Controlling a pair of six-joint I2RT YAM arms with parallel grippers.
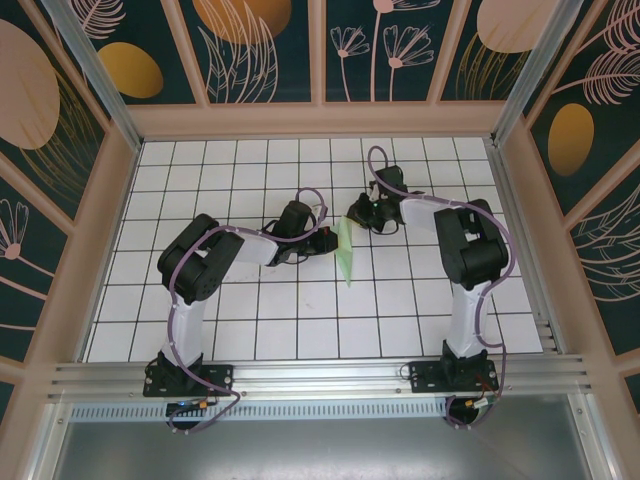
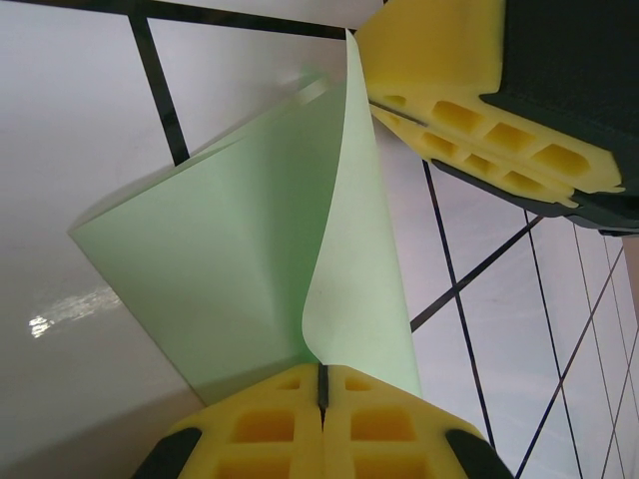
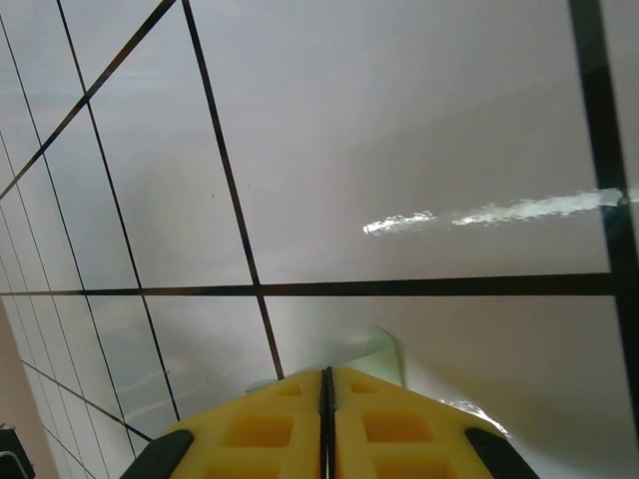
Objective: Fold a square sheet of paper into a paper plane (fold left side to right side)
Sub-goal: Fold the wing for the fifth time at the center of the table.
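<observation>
The square sheet of paper [image 1: 346, 250] is pale green and stands up off the white grid table, curled over itself between the two grippers. In the left wrist view the sheet [image 2: 230, 259] bends into a loose cone. My left gripper [image 2: 322, 377] is shut on its lower edge. My right gripper's yellow fingers [image 2: 439, 60] are at the sheet's upper corner. From above, the left gripper [image 1: 328, 240] sits at the sheet's left and the right gripper [image 1: 357, 218] at its top right. In the right wrist view the right gripper [image 3: 326, 377] is shut, a corner of paper [image 3: 384, 351] showing just past it.
The white tiled tabletop [image 1: 250, 320] with black grid lines spreads all round the paper. Beige-framed patterned walls [image 1: 320, 118] close the back and both sides. An aluminium rail [image 1: 320, 375] carrying both arm bases runs along the near edge.
</observation>
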